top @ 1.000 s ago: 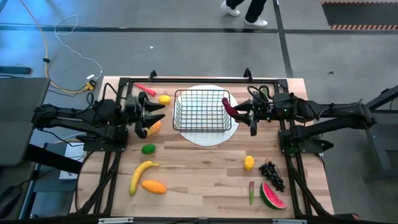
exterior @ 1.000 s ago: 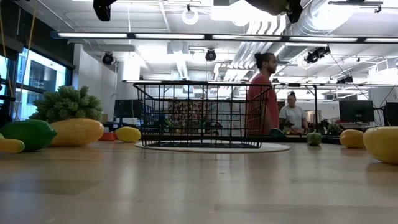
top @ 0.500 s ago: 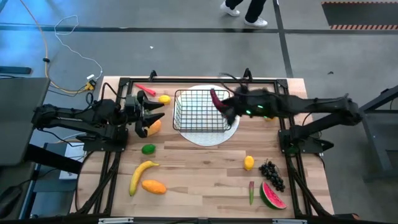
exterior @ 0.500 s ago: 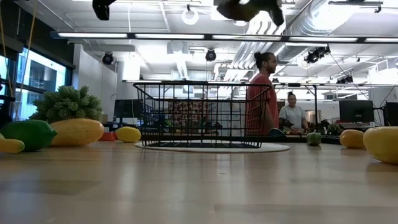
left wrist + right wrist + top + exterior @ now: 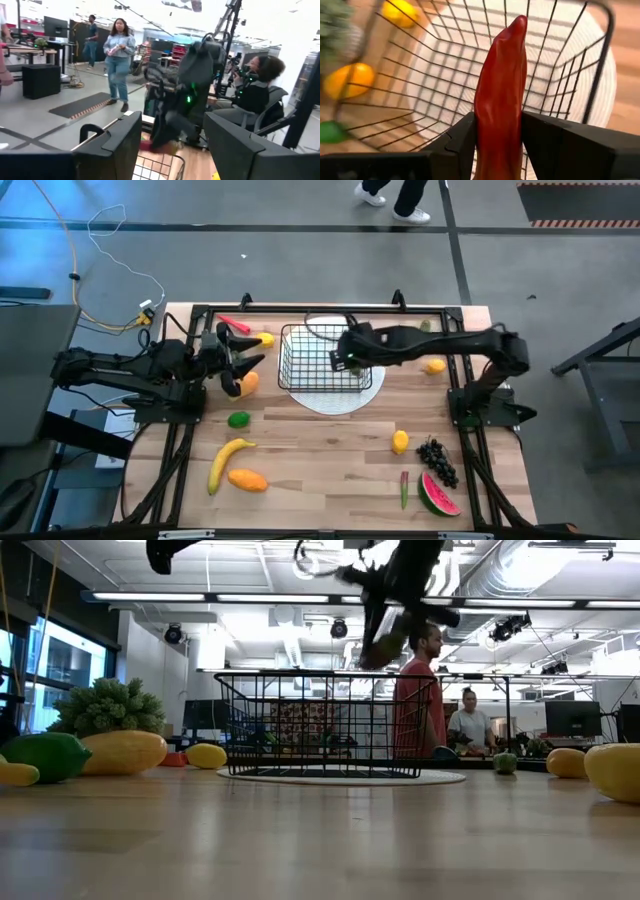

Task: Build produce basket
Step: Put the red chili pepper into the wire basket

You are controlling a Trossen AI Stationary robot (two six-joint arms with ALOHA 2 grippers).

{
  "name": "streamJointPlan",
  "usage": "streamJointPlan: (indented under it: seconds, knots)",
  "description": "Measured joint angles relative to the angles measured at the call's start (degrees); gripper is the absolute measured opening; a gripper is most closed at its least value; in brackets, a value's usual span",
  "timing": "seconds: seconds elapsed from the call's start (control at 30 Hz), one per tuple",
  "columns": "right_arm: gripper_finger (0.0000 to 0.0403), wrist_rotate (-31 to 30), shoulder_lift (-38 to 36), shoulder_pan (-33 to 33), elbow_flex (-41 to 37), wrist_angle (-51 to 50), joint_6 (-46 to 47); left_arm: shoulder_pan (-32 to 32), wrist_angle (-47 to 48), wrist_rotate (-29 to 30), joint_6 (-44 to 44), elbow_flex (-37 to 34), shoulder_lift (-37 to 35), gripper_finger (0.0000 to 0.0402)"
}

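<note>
Though hidden overhead, red piece clamped.

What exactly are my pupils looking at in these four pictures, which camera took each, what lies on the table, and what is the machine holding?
These show a two-armed table robot. One camera looks straight down, one sits at table height, and one rides on each wrist. On the wooden table a black wire-mesh basket stands on a round white plate. Around it lie toy produce: a yellow banana, a green lime, dark grapes and a watermelon slice. The right gripper, its jaws shut on a long red pepper-like piece, hangs over the basket. The left gripper waits open beside the basket.
</note>
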State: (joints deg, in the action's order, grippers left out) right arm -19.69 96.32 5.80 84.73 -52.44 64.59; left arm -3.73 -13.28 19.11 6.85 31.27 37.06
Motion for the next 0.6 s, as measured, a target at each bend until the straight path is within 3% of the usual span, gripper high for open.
streamJointPlan:
  seconds: [0.33,0.6]
  knots:
    - [0.0128,0.70,9.77,5.15,0.00,0.11,5.13,0.00,0.04,-0.26,-0.04,0.00,0.00,0.0202]
    - [0.0128,1.89,12.53,5.86,0.00,2.42,5.52,0.00,-0.02,-0.26,-0.02,0.02,0.00,0.0202]
